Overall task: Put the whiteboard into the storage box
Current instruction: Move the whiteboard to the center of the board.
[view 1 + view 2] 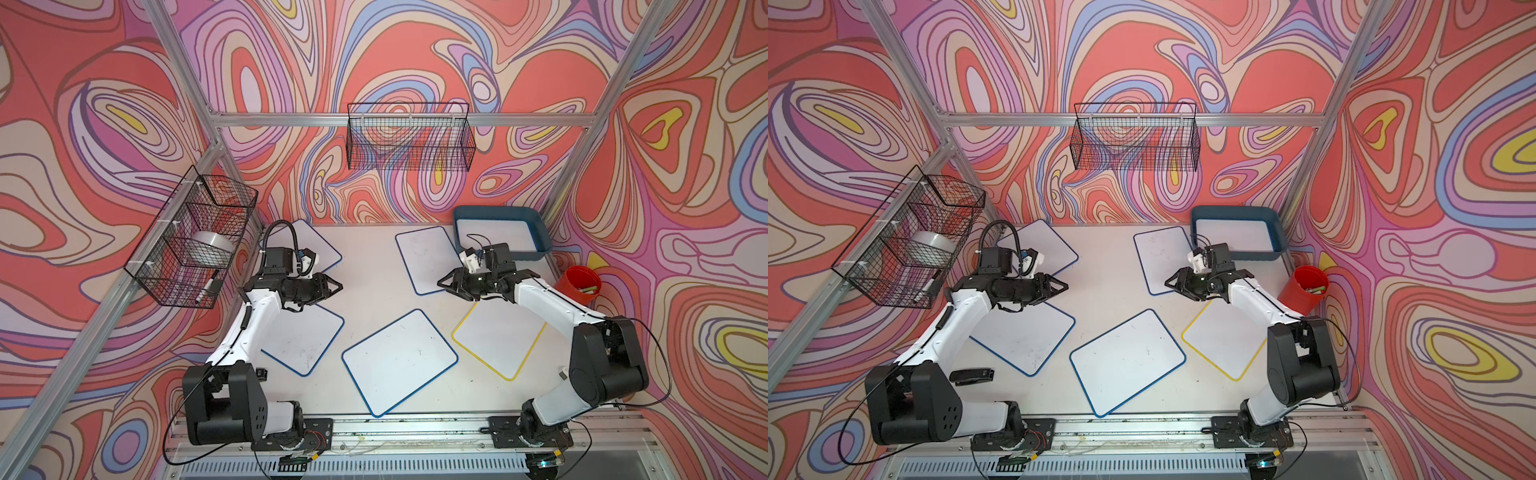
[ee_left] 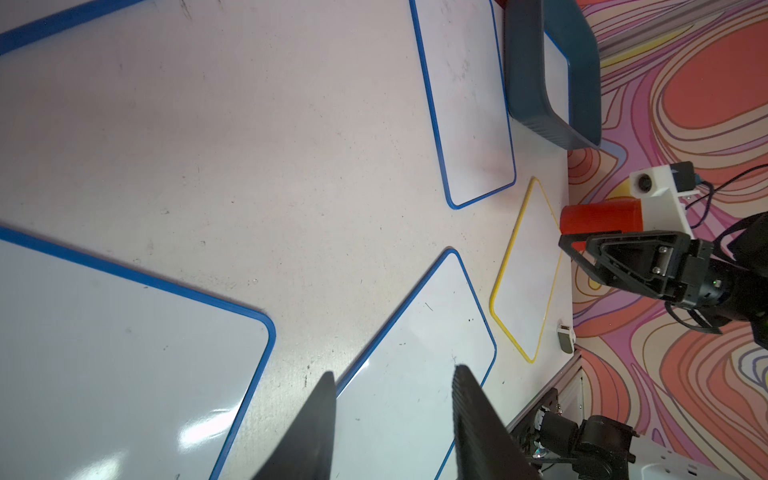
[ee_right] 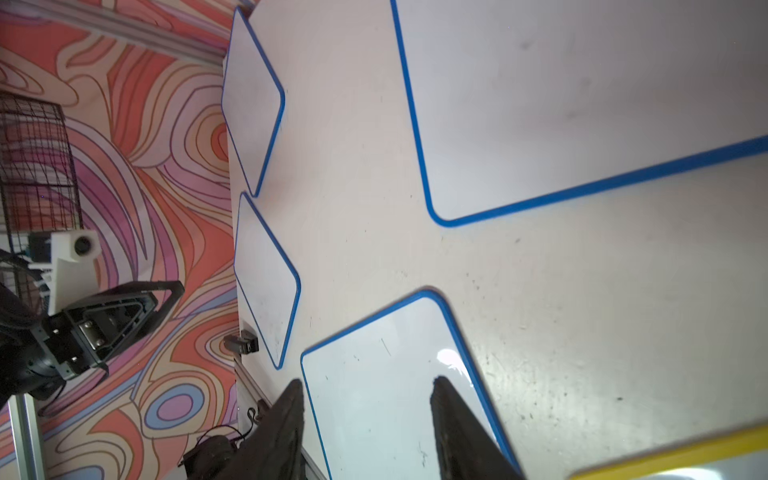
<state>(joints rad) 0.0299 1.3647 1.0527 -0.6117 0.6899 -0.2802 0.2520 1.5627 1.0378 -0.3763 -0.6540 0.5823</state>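
Both empty, jaws apart: left gripper [image 1: 337,286] and right gripper [image 1: 442,286] hover over the table [image 1: 374,266].

Box [image 1: 498,212] sits far right; a stowed board [image 1: 494,237] seems to lie in it.

Nearest board [image 1: 424,257] lies flat just left of the box. It is thin, so probably tip or pinch an edge, then lower it level.

No readable writing, only smudges.

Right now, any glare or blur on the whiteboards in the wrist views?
Left wrist view: glare patches on the near blue-framed whiteboard. Right wrist view: one bright spot on the central whiteboard; yellow-framed whiteboard blurred at its edge. Both top views: evenly lit.
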